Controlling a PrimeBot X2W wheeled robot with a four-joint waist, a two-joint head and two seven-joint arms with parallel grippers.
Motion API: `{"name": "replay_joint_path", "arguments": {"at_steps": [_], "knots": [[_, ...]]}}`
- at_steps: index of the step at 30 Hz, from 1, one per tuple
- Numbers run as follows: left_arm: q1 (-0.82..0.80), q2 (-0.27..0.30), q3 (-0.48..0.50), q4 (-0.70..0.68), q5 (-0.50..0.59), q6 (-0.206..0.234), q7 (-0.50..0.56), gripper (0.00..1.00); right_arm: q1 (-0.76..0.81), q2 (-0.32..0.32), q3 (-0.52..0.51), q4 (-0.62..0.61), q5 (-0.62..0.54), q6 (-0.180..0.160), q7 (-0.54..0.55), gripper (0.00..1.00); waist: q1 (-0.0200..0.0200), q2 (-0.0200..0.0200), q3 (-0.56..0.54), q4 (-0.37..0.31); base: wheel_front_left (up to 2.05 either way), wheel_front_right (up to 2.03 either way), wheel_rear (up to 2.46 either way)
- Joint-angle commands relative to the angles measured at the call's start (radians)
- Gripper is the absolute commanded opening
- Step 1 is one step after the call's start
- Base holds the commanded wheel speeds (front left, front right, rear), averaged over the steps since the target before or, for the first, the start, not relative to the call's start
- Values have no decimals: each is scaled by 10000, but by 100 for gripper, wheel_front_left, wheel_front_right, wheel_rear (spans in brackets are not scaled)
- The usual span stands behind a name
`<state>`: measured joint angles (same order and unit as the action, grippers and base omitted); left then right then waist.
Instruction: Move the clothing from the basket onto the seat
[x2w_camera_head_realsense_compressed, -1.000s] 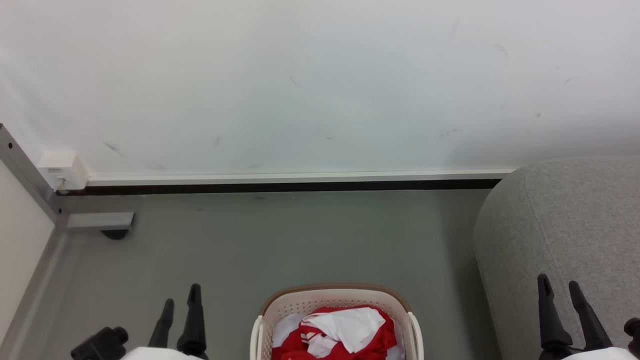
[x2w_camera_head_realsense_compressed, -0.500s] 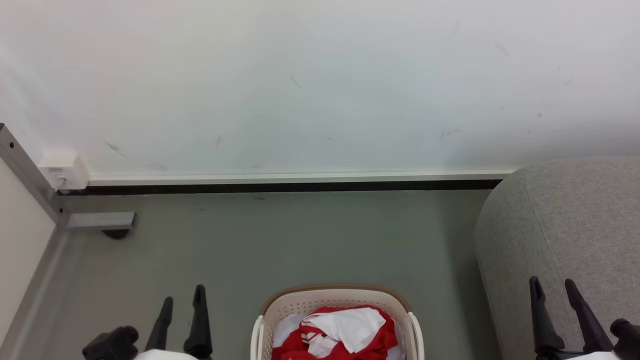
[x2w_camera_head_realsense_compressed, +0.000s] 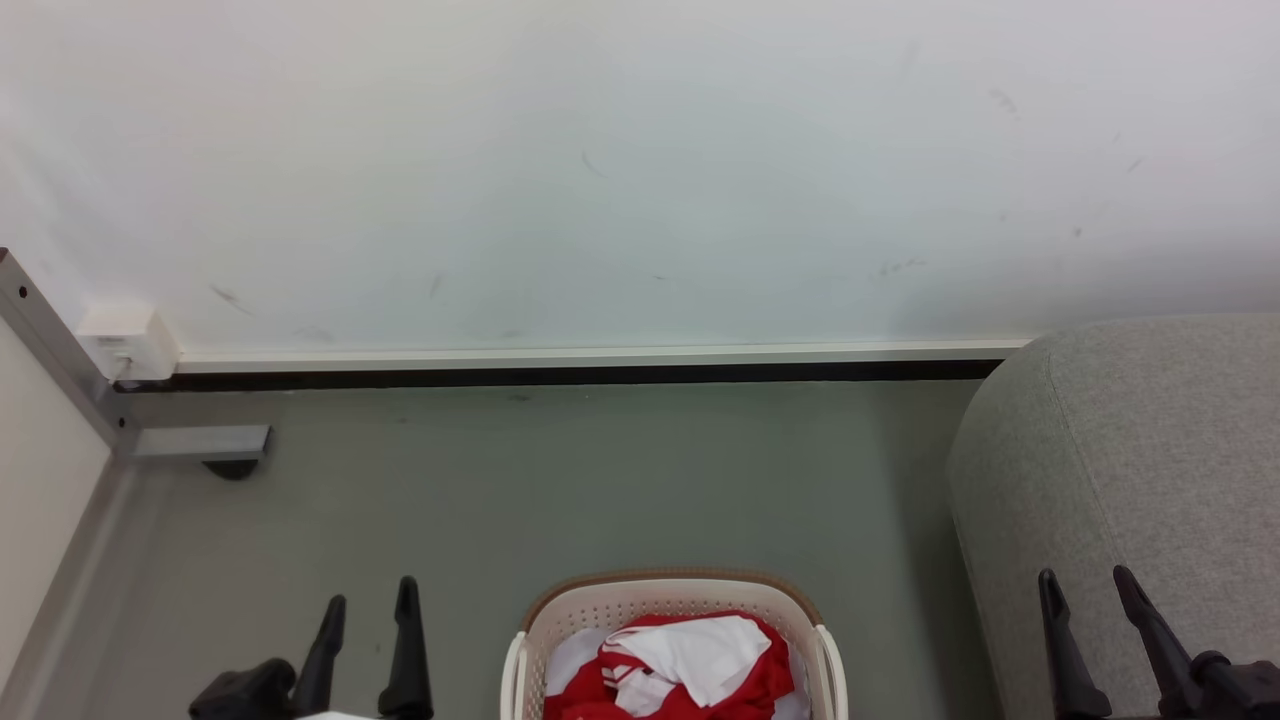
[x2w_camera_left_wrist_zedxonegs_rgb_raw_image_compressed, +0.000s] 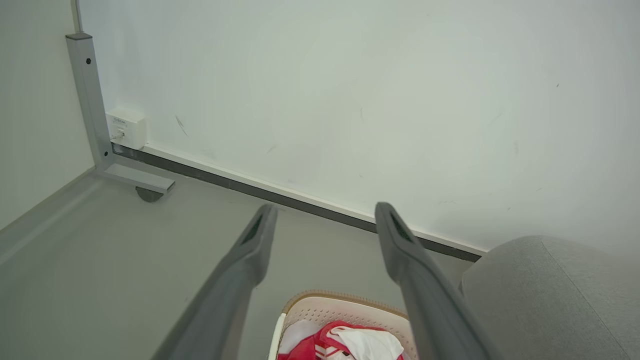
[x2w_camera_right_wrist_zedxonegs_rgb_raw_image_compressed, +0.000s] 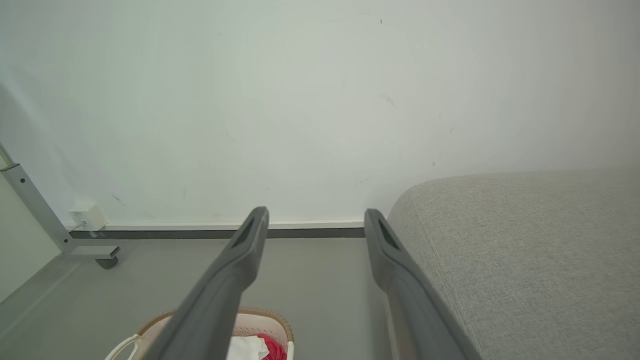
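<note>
The cream basket (x2w_camera_head_realsense_compressed: 672, 598) with a brown rim stands on the floor at the bottom middle of the head view, holding crumpled red and white clothing (x2w_camera_head_realsense_compressed: 690, 660). The grey seat (x2w_camera_head_realsense_compressed: 1140, 450) rises at the right. My left gripper (x2w_camera_head_realsense_compressed: 371, 602) hovers open left of the basket, above the floor. My right gripper (x2w_camera_head_realsense_compressed: 1085, 590) stands open in front of the seat's side, right of the basket. In the left wrist view the basket (x2w_camera_left_wrist_zedxonegs_rgb_raw_image_compressed: 345, 307) and clothing (x2w_camera_left_wrist_zedxonegs_rgb_raw_image_compressed: 350, 342) lie below my open left gripper (x2w_camera_left_wrist_zedxonegs_rgb_raw_image_compressed: 325, 220). The right wrist view has my open right gripper (x2w_camera_right_wrist_zedxonegs_rgb_raw_image_compressed: 315, 220) beside the seat (x2w_camera_right_wrist_zedxonegs_rgb_raw_image_compressed: 525, 240).
A white wall with a dark baseboard (x2w_camera_head_realsense_compressed: 560, 373) closes the far side. A grey metal frame foot (x2w_camera_head_realsense_compressed: 200, 442) and a white socket box (x2w_camera_head_realsense_compressed: 125, 340) sit at the far left. Bare grey floor (x2w_camera_head_realsense_compressed: 600, 480) lies between basket and wall.
Both grippers have shifted toward the basket and lower in the head view: the left one rightward, the right one leftward. Basket, clothing and seat have not moved.
</note>
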<state>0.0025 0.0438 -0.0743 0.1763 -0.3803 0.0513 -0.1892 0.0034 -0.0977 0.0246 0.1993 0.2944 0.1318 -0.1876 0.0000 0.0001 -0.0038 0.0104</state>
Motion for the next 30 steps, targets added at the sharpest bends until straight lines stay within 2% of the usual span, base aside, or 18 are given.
{"name": "replay_joint_path", "arguments": {"at_steps": [1,30], "knots": [[62,86,-25,-95,308,33,-87,100,78,-104,-5,-23,-288,-15,-111,100,0,-1,3,-1,0,0,0],[275,99,-452,278,2359,61,-670,100,406,249,-589,384,-1667,-20,-696,100,0,-1,-14,11,0,0,0]]}}
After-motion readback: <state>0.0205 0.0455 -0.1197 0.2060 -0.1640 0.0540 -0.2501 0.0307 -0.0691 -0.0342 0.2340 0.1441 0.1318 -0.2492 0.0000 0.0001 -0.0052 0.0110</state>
